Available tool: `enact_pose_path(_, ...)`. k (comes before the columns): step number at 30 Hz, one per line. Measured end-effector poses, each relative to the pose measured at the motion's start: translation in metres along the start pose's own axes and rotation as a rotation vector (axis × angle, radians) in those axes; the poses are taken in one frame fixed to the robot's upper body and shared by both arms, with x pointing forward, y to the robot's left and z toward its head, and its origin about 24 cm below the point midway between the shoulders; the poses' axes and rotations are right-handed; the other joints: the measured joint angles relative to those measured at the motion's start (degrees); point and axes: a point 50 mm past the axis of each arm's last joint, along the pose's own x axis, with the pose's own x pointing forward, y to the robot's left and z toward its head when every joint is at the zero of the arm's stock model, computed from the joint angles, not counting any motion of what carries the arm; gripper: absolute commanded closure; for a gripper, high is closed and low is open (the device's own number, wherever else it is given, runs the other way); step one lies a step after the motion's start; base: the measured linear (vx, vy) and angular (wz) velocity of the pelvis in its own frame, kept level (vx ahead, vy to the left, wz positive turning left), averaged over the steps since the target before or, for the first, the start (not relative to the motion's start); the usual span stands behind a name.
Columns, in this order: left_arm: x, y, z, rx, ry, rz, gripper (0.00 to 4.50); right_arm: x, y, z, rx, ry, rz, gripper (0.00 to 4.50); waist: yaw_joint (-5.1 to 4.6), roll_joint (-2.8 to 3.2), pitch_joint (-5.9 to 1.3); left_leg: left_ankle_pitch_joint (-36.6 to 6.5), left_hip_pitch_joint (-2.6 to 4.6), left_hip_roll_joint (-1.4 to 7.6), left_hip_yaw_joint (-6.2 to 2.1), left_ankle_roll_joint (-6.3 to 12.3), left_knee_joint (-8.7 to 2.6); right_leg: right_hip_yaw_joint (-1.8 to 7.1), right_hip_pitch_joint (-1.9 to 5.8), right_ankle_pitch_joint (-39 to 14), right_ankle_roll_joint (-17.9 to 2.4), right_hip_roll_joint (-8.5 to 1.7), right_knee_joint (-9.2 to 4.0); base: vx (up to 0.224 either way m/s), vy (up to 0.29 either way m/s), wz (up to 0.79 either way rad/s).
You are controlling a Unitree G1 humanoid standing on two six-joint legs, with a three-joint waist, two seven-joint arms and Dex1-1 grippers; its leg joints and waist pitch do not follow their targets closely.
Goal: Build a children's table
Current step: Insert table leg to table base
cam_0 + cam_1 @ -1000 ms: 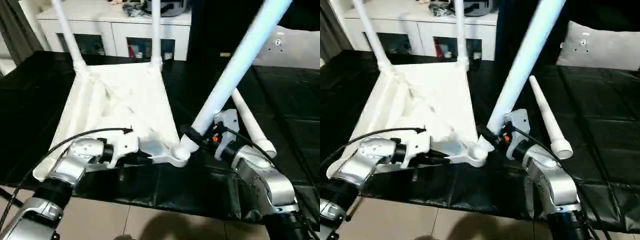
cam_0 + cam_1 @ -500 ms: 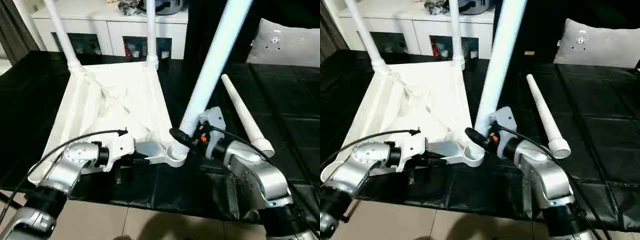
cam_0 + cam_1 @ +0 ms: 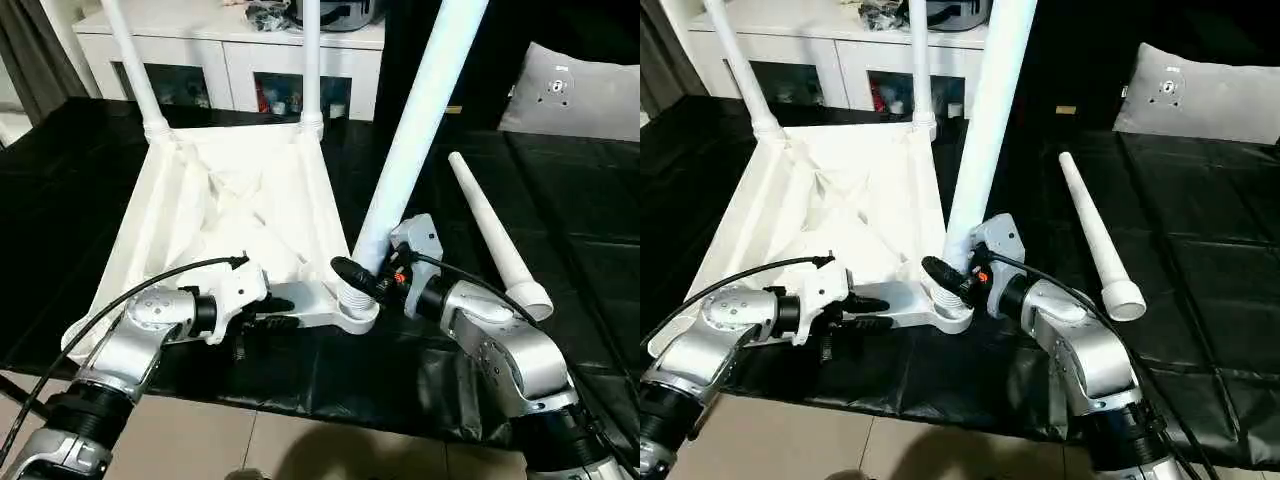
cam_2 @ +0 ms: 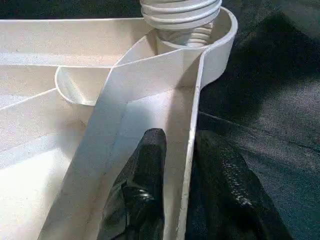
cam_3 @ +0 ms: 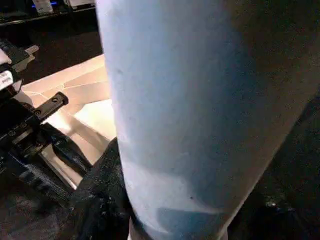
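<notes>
The third leg (image 3: 420,120) has been swung upright and its threaded end entered in the corner socket (image 4: 210,35). It is gripped by the right gripper (image 3: 362,282); the table top's (image 3: 230,210) rim, at 9 o'clock, is pinched by the left gripper (image 4: 182,175)

Soft, even indoor light fell from above in the head views, bright on the white table top (image 3: 230,200) and the white cabinet (image 3: 240,60) behind it. The black cover (image 3: 560,230) of the work surface soaked up most of the light and showed only faint sheen along its quilted seams. A dark shadow lay on the floor tiles (image 3: 330,450) at the near edge. The silver forearms carried small highlights. The held leg (image 3: 420,120) looked bluish and slightly soft. In the right wrist view that leg (image 5: 185,110) sat very close, dim, blue-tinted and out of focus. The left wrist view was sharper, its black fingers (image 4: 145,190) glossy with small glints.
</notes>
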Motion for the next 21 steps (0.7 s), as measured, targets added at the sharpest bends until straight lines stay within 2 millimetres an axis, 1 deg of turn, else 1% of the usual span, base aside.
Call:
enact_pose_path(1,0.0001,0.0,0.0001,0.0,0.0,0.0,3.57,0.0001,-0.0002,-0.0004,0.001,0.002,-0.001,2.58,0.04,0.0,0.0,0.0,0.0,0.0,0.0,0.0,0.0,0.0,0.0,0.0,0.0,0.0,0.0,0.0,0.0,0.0)
enact_pose_path(2,0.0002,0.0,0.0001,0.001,0.0,-0.001,3.57,0.0002,-0.0006,-0.0011,0.003,0.005,-0.002,2.58,0.06,0.0,0.0,0.0,0.0,0.0,0.0,0.0,-0.01,0.0,0.0,0.0,0.0,0.0,0.0,0.0,0.0,0.0)
enact_pose_path(3,0.0005,-0.0001,0.0003,0.001,0.0,-0.003,3.75,0.0004,-0.0012,-0.002,0.006,0.009,-0.003,2.58,0.08,0.0,0.0,0.0,0.0,0.0,0.0,0.0,-0.01,0.0,0.0,0.0,0.0,0.0,0.0,0.0,0.0,0.0)
enact_pose_path(5,0.0018,-0.0004,0.0013,0.002,-0.004,-0.013,3.85,0.0004,-0.002,-0.0031,0.006,0.016,-0.005,2.58,0.11,0.0,0.0,0.0,0.0,0.0,0.0,0.0,0.0,0.0,0.0,0.0,0.0,0.0,0.0,0.0,0.0,0.0)
enact_pose_path(8,0.0038,-0.0006,0.0019,0.001,-0.008,-0.022,4.17,-0.001,-0.0033,-0.0038,-0.003,0.031,-0.004,2.58,0.12,0.0,0.0,0.0,0.01,0.0,0.0,0.0,0.01,0.0,0.04,0.0,0.0,0.0,0.0,0.0,0.0,0.0)
enact_pose_path(10,0.0039,-0.0004,0.0024,0.013,-0.003,-0.033,4.24,-0.0019,-0.0041,-0.0037,-0.007,0.036,-0.001,2.58,0.12,0.0,0.0,0.0,0.01,0.0,0.0,0.0,0.01,0.0,0.05,0.0,0.0,0.0,-0.01,0.0,0.0,0.0)
enact_pose_path(11,0.0043,-0.0006,0.003,0.021,-0.001,-0.037,4.38,-0.0021,-0.0042,-0.0036,-0.008,0.038,0.0,2.58,0.09,0.0,0.0,0.0,0.0,0.0,0.0,0.0,0.01,0.0,0.05,0.0,0.0,0.0,-0.01,0.0,0.0,0.0)
enact_pose_path(16,0.007,-0.0004,0.0052,0.053,0.011,-0.062,4.5,-0.0037,-0.0059,-0.0035,-0.009,0.063,0.008,2.58,-0.26,-0.01,-0.01,0.0,-0.01,0.0,0.0,0.0,-0.04,0.01,0.05,0.0,0.0,0.01,-0.01,0.0,0.0,0.0)
enact_pose_path(21,0.0073,0.0008,0.0057,0.081,0.016,-0.076,4.5,-0.0042,-0.0065,-0.0043,-0.012,0.089,0.019,2.58,-0.2,-0.06,-0.04,0.0,-0.01,0.0,0.0,0.0,-0.05,0.0,0.05,0.0,0.0,0.01,-0.01,0.0,0.0,0.0)
